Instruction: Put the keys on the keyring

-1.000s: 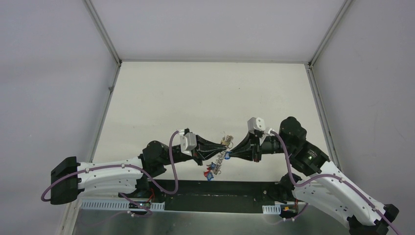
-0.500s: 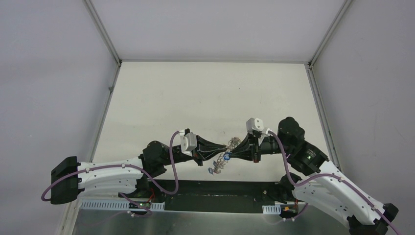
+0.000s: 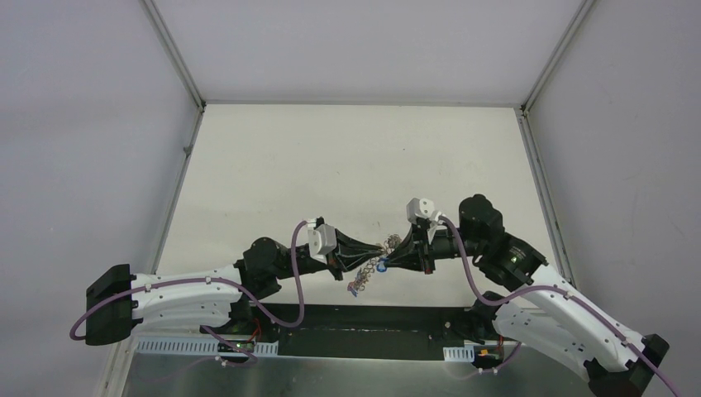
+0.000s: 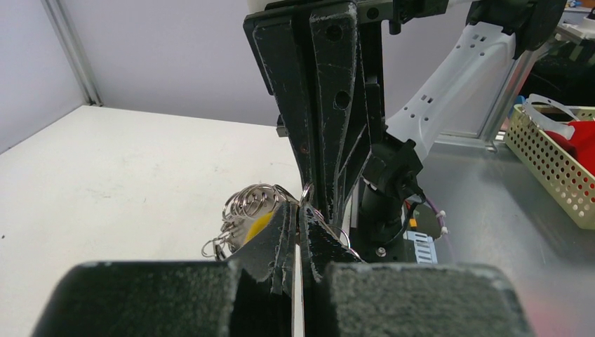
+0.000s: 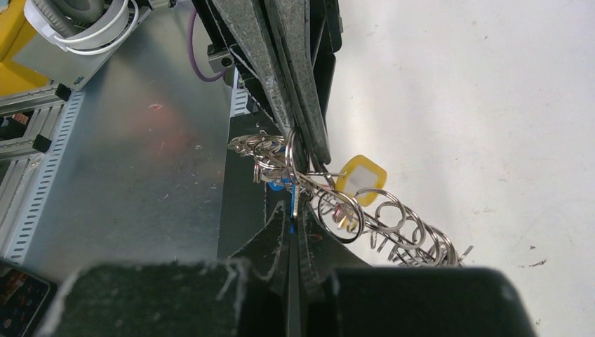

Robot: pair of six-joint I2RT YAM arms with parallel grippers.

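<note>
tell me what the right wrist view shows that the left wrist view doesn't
Only the right wrist view: a blue tag, the whole yellow tag, and the keyring with its long tail of rings against the white table. Only the left wrist view: a perforated basket holding something red. Both: the left fingers and right fingers, shut tip to tip on the keyring.

You have two pincers, the left pincer [image 3: 370, 251] and the right pincer [image 3: 391, 251], one keyring [image 5: 401, 230], one yellow tag [image 5: 361, 177], more than one blue tag [image 5: 279, 187]; the keys are too tangled to count.
</note>
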